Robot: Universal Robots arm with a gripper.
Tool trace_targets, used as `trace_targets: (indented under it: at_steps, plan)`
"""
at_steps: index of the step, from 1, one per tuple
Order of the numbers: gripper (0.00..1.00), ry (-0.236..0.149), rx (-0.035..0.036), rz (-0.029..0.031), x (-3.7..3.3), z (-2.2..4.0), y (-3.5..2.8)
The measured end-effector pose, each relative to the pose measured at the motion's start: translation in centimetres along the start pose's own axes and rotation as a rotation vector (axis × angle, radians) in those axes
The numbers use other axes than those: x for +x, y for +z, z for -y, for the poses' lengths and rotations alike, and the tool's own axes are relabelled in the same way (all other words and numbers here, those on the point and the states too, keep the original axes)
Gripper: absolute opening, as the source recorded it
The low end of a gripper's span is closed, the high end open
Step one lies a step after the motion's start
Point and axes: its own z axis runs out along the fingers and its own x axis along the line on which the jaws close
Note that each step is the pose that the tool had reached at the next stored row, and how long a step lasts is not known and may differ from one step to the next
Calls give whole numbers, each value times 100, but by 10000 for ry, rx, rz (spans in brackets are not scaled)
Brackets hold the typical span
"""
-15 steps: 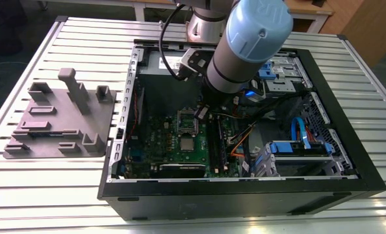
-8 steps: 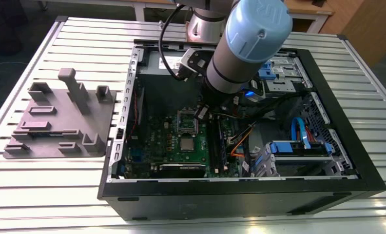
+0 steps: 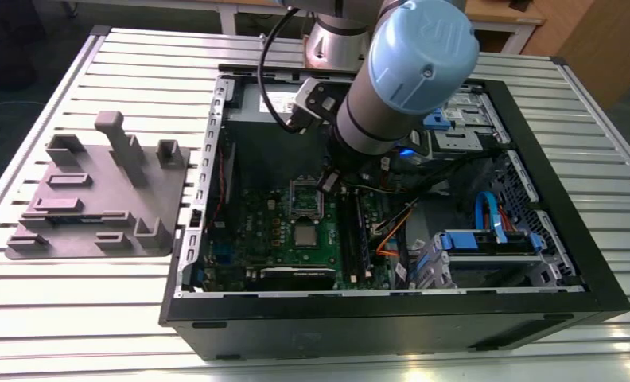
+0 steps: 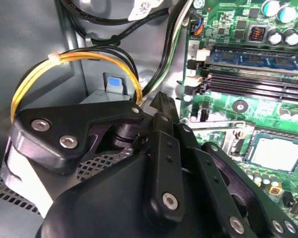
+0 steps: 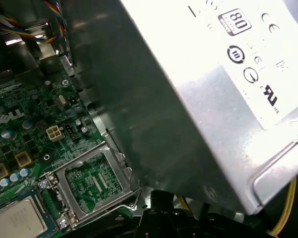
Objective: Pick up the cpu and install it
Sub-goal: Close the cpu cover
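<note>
Inside an open computer case [image 3: 569,270] lying on a slatted metal surface [image 3: 103,302], the robot arm [image 3: 406,72] reaches down with its claw [image 4: 161,106] low over the green motherboard [image 3: 293,239]. The claw is shut and holding nothing. Just beside the claw lies the cpu [image 4: 277,152], silvery-grey top up, flat in its socket on the board, with the metal socket frame [image 5: 92,181] hinged open next to it and nearer the claw. Memory slots [image 4: 258,74] run along the board beside the cpu. Yellow cables [image 4: 69,62] loop close behind the claw, beneath the silver power supply [image 5: 203,89]. Well apart, outside the case, sits a grey fixture block [image 3: 98,199].
</note>
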Motion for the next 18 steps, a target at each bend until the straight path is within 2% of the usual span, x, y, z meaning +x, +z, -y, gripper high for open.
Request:
trace_targets:
  at_steps: [6, 9, 10, 14, 18]
  plan:
    - [11, -2, 0, 0, 23, 7, 10]
    - [11, 3, 22, -38, 33, 6, 18]
    - [11, 6, 36, -60, 37, 5, 21]
    - [11, 22, 132, -218, 49, 4, 31]
    - [11, 30, 172, -285, 56, 2, 32]
